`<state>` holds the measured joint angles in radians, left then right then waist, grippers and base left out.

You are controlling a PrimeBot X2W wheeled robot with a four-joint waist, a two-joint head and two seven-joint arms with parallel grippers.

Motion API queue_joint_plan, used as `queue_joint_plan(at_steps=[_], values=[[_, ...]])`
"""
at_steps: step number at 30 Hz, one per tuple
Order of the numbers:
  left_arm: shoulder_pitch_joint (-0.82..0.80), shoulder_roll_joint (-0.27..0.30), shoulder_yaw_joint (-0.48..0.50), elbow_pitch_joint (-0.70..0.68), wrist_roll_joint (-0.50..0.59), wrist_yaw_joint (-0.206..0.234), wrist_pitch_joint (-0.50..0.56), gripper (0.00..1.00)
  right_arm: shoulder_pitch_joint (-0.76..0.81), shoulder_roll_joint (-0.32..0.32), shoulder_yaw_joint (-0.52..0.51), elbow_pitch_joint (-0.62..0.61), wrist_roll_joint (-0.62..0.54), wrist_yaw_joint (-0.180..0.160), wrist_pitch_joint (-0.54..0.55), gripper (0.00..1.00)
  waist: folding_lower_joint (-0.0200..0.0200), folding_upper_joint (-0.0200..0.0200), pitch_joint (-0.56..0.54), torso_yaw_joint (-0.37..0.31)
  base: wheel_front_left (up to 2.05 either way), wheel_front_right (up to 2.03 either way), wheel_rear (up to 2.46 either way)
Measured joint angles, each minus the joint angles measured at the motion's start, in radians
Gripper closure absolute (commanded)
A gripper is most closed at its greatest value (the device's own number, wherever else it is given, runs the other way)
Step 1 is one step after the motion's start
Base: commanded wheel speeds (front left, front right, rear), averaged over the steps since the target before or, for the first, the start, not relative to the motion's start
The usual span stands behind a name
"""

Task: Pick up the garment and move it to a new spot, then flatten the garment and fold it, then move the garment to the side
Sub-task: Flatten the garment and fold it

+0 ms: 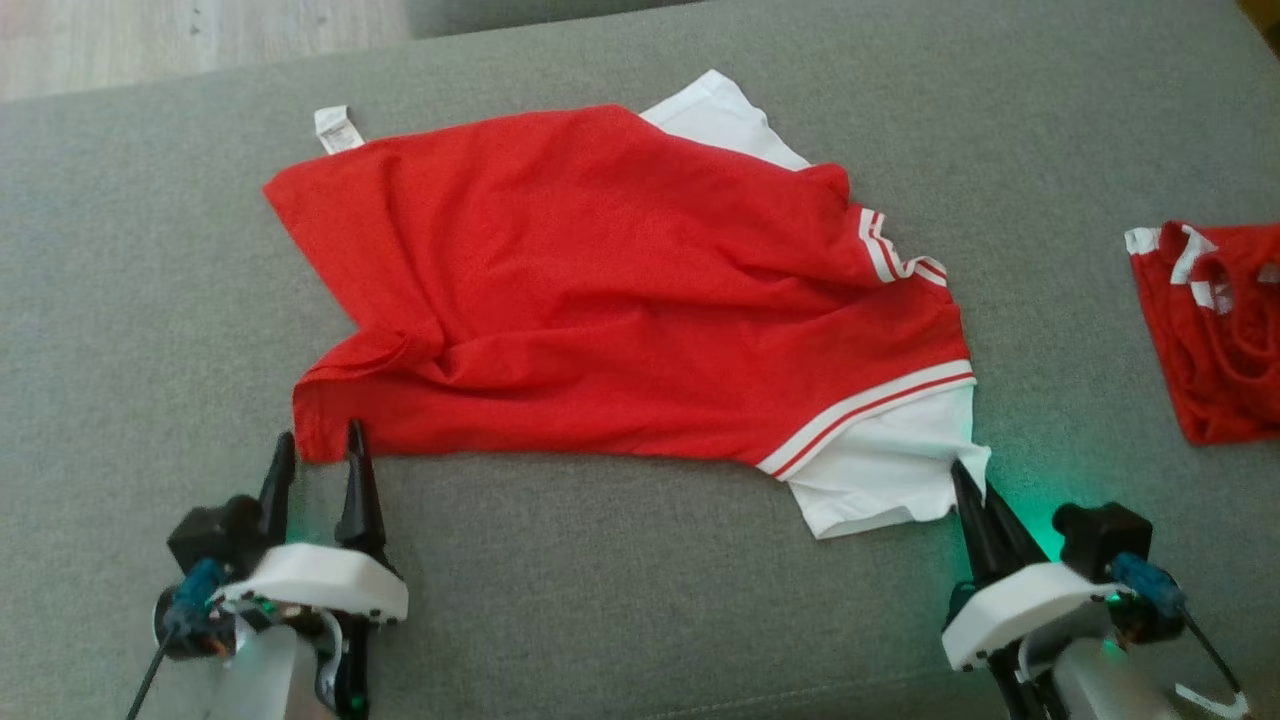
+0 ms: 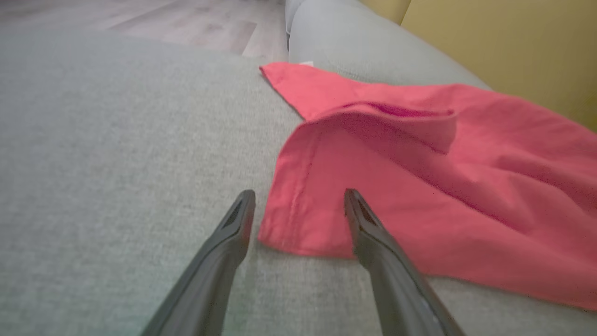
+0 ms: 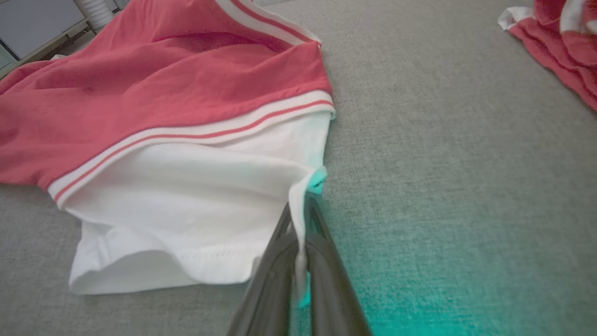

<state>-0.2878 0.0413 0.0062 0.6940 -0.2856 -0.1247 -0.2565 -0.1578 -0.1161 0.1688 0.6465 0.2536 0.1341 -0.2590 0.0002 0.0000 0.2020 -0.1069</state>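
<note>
Fabric of the garment's (image 1: 600,290) white part is clamped in the right gripper (image 1: 968,480), while its red near corner is straddled by the parted left gripper (image 1: 318,440). Beyond, it is spread rumpled across the grey cushion (image 1: 620,600).

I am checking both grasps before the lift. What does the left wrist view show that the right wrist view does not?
Left wrist view: the left end effector, open, a red corner of the garment between its fingers, and a yellow wall. Right wrist view: the right end effector, shut on the garment's white edge, and a second garment. Both: the red garment on the grey sofa.
</note>
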Motion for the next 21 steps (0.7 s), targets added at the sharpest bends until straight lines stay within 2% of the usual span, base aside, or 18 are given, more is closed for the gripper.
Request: queue_joint_plan(at_steps=[4,6,13,21], values=[[-0.023,0.0,0.002,0.073,0.014,0.0,-0.008,0.01,-0.018,0.003,0.006,-0.033,0.001,0.0,0.001,1.0,-0.0001,0.0,0.015,-0.009,0.0,0.0,0.0],[-0.047,0.0,-0.004,0.099,0.014,0.0,-0.009,1.0,-0.03,0.004,0.007,-0.061,0.006,0.0,0.001,1.0,-0.0001,0.0,0.016,-0.012,0.0,0.0,0.0],[-0.051,0.001,-0.052,0.096,-0.03,0.0,0.0,1.0,-0.038,0.007,0.006,-0.165,0.041,0.0,0.001,1.0,-0.0001,0.0,-0.015,-0.012,0.0,0.0,0.0],[-0.047,0.029,-0.047,-0.115,-0.05,-0.008,0.0,1.0,-0.094,0.009,-0.022,-0.27,0.083,-0.001,0.001,1.0,-0.0002,0.0,-0.078,-0.007,0.0,0.0,0.0]])
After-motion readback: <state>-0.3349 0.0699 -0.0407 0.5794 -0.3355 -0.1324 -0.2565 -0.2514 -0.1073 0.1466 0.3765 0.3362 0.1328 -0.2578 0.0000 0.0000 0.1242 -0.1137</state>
